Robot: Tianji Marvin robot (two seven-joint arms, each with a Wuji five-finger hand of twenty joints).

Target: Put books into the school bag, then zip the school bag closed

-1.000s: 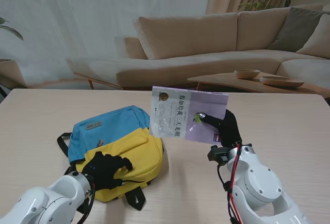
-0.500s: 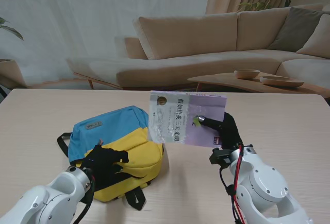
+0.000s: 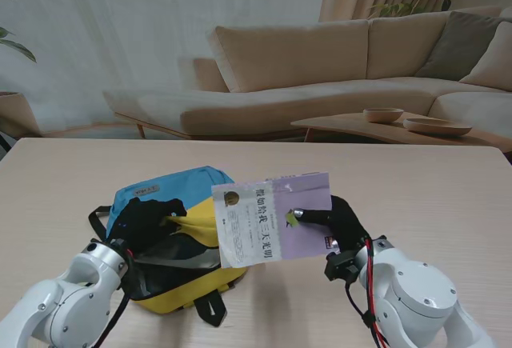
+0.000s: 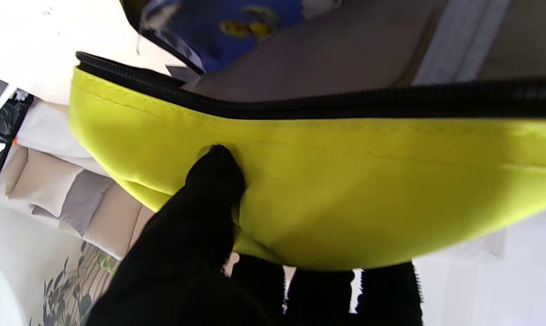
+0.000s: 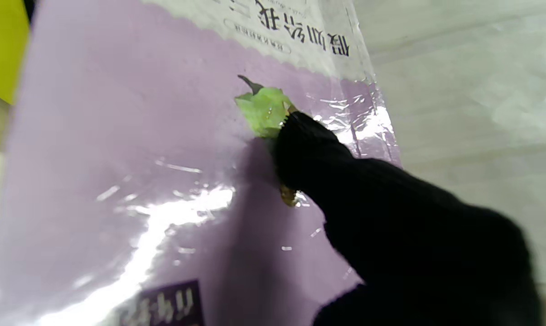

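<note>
Book held at the mouth of an opened school bag

The yellow flap (image 4: 345, 190) of the blue-and-yellow school bag (image 3: 160, 204) is gripped and lifted by the left hand (image 3: 148, 220); a glossy, plastic-wrapped lilac book (image 3: 272, 220) is pinched by the right hand (image 3: 340, 222) just beside the opening (not yet inserted). Packing and zipping remain undone.

The school bag (image 3: 180, 244) fills the tabletop's (image 3: 416, 180) near left part, its mouth held agape by the left hand (image 3: 148, 220). The book (image 3: 272, 218) in the right hand (image 3: 344, 224) hangs just beside that mouth, blocking the middle. Bare tabletop lies along the far edge and the right side.
</note>
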